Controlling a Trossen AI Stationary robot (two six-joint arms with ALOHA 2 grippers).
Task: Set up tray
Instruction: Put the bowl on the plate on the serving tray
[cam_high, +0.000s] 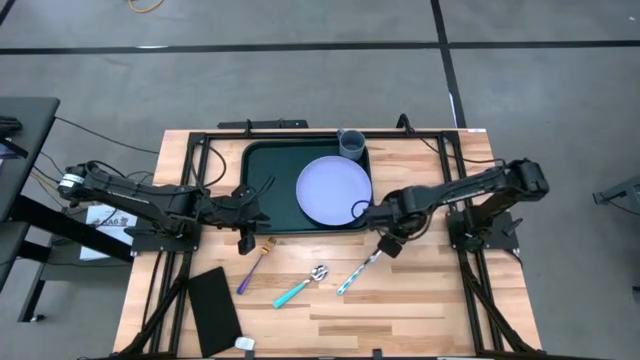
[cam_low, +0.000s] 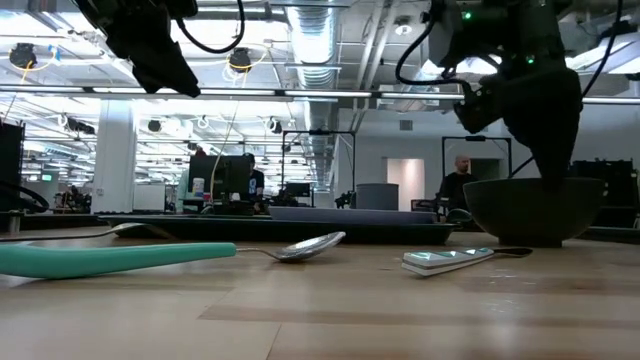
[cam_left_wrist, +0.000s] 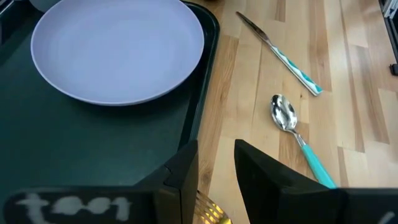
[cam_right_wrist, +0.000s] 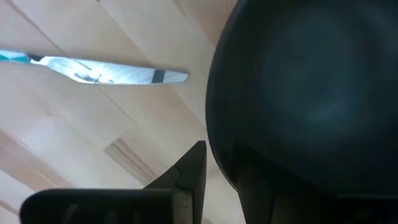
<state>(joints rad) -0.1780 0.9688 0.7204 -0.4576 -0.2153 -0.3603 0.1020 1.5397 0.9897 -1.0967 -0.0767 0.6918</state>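
Dark green tray (cam_high: 265, 190) lies at the back of the table, centred between the two arms. It is a wide rectangle with rounded corners and a raised rim. Its left half is bare, a pale lavender plate (cam_high: 333, 190) fills its right half, and a grey cup (cam_high: 351, 143) stands in its back right corner. At its front right corner the right gripper (cam_high: 372, 215) appears to pinch the rim of a dark bowl (cam_low: 530, 210), one finger outside the wall. The step in hand seems to be grasping the bowl to pick it up. I cannot tell whether it rests on the tray or just off its edge. The left gripper (cam_left_wrist: 216, 149) hovers at the tray's front left corner, fingers a narrow gap apart and seemingly empty, high above the table near the gold head of the purple-handled fork (cam_high: 255, 268). Nearer the table's front edge lie a teal-handled spoon (cam_high: 300, 288) and a knife (cam_high: 360, 272), with a flat black rectangle (cam_high: 213, 310) towards the front left corner. Next, the bowl likely needs lifting across to the plate, then the cutlery carrying over.
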